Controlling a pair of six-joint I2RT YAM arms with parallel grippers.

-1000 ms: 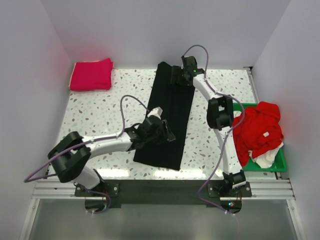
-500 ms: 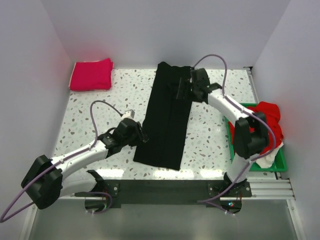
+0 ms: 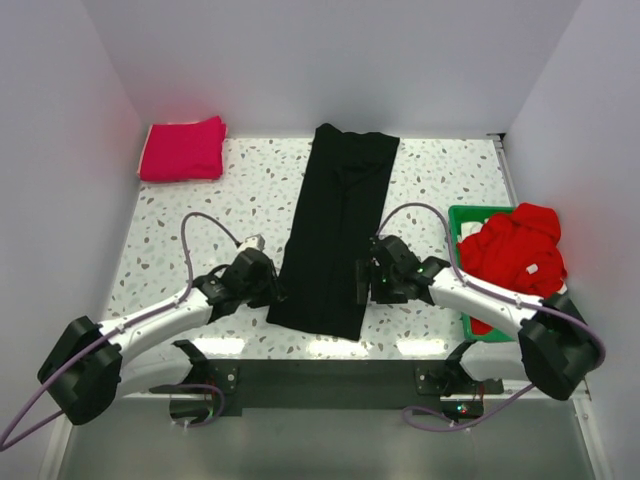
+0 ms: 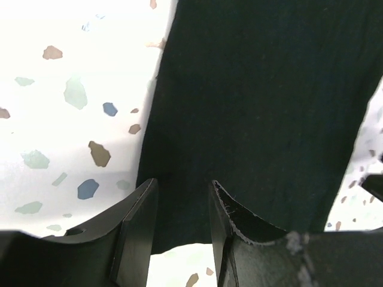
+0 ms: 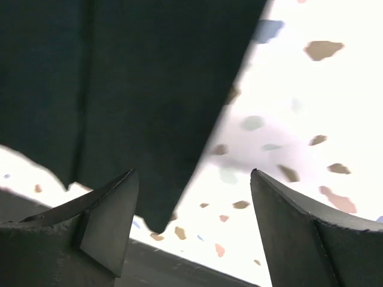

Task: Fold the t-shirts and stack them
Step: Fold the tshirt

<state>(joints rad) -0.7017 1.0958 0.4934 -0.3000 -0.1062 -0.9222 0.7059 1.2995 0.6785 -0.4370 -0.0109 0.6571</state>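
Note:
A large black t-shirt point(image 3: 338, 230) lies folded into a long strip down the middle of the table. My left gripper point(image 3: 274, 292) is at its near left corner; in the left wrist view the jaws point(image 4: 182, 182) stand a little apart over the black cloth point(image 4: 257, 107), holding nothing. My right gripper point(image 3: 362, 282) is at the shirt's near right edge; in the right wrist view it point(image 5: 193, 173) is wide open over the cloth's near corner point(image 5: 137, 107) and bare table. A folded magenta-pink t-shirt point(image 3: 183, 148) lies at the far left. A crumpled red t-shirt point(image 3: 515, 255) fills the tray.
The green plastic tray point(image 3: 463, 215) stands at the right edge of the speckled table point(image 3: 200, 220). White walls close in the left, back and right sides. The metal rail with both arm bases runs along the near edge.
My right arm has swung from the shirt's far end to its near right edge. My left gripper has drawn back off the shirt to its near left corner.

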